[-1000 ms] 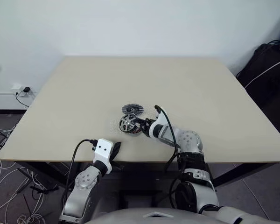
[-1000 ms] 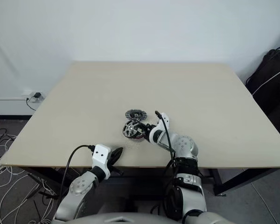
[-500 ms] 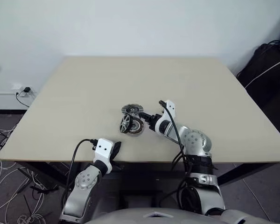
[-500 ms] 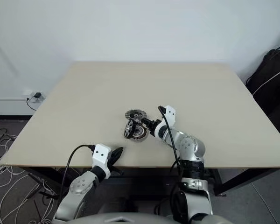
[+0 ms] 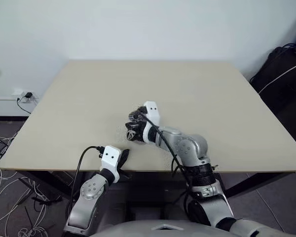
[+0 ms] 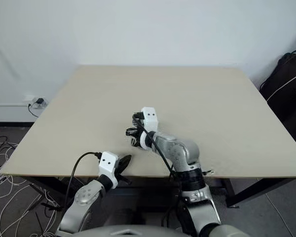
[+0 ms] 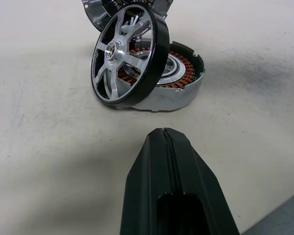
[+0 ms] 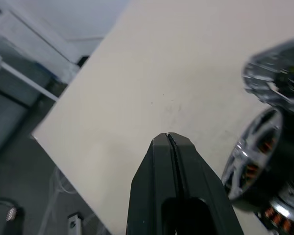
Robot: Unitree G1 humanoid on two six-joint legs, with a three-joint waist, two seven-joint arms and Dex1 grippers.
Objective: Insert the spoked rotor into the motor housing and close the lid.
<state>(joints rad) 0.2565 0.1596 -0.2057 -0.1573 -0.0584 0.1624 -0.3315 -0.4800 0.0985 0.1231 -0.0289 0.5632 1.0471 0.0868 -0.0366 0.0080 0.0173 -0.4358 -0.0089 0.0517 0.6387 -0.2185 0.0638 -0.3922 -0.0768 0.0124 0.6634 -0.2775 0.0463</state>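
The spoked rotor point(image 7: 130, 58), silver spokes in a black rim, stands tilted on its edge and leans on the motor housing point(image 7: 181, 83), a shallow cup with copper windings. Just behind them lies the lid point(image 7: 95, 10). My right gripper point(image 8: 167, 138) is shut on nothing and hovers over the parts, with the rotor point(image 8: 252, 152) off to one side of its fingers and apart from them. In the head views my right hand point(image 5: 149, 114) covers most of the parts. Near the table's front edge, my left gripper point(image 7: 164, 132) is shut and empty, pointing at the rotor from a short distance.
The beige table point(image 5: 89, 94) has open room on all sides of the parts. A black bag point(image 5: 281, 69) sits off the table at the right. Cables point(image 5: 5, 148) and a wall socket point(image 5: 24, 95) are on the left, below table level.
My right gripper let go of the rotor, shut, and swung left and up over the parts while rolling. The rotor now stands tilted against the housing. The left arm stayed still.
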